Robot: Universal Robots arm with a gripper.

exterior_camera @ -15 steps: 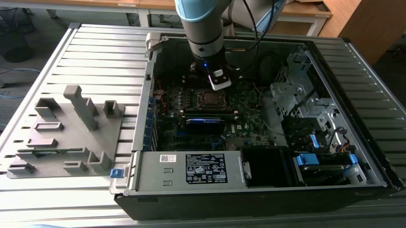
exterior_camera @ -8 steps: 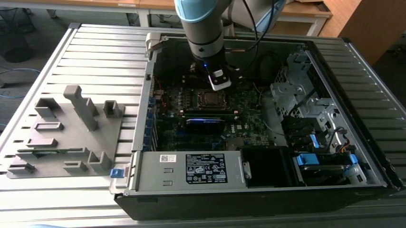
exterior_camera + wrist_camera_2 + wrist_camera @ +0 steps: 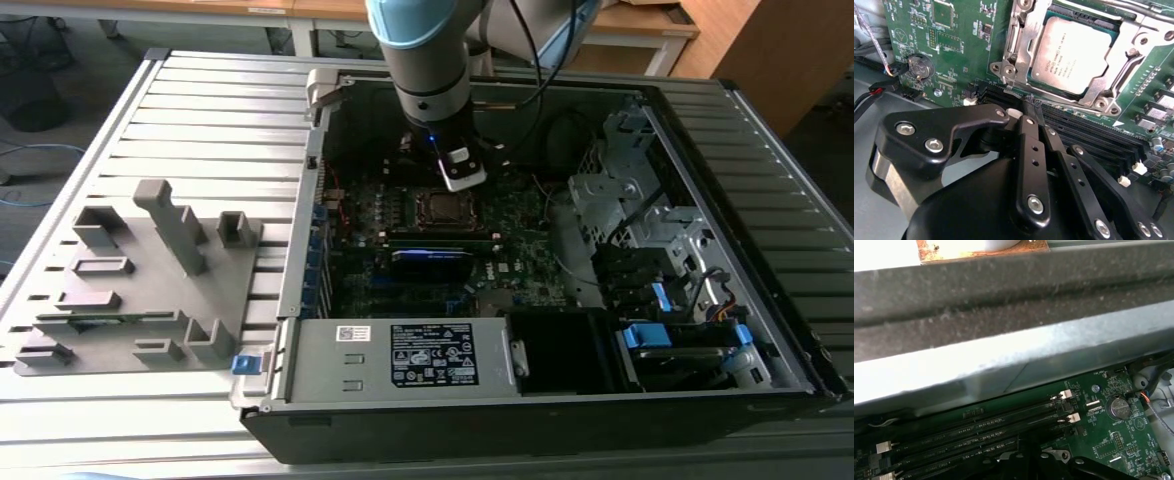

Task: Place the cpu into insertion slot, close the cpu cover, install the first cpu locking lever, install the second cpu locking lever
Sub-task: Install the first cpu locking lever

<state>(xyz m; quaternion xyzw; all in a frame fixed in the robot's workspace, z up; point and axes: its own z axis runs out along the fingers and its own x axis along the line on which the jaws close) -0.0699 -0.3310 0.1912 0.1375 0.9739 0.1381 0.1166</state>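
The open computer case (image 3: pixel 534 435) lies on its side on the table (image 3: pixel 200 110), so the arm reaches the green board (image 3: pixel 954 60) from above. The end effector (image 3: pixel 1026 106), fingers together and empty, hovers just beside the metal cover (image 3: pixel 1019 55), which looks shut over the chip (image 3: pixel 1074 55) to keep it seated.

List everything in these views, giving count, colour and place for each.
slatted table: one, grey, under everything
computer case: one, black and grey, lying open on the table
fixture block: one, grey, on the table at the exterior view's left of the case
motherboard: one, green, inside the case
cpu: one, grey-topped, seated on the motherboard
cpu cover: one, silver, lying around the cpu
coin battery: one, silver, on the motherboard
memory slots: several, black, beside the cpu
power supply: one, grey, at the case's near edge
arm: one, blue and grey, reaching into the case
gripper: one, black, over the memory slots
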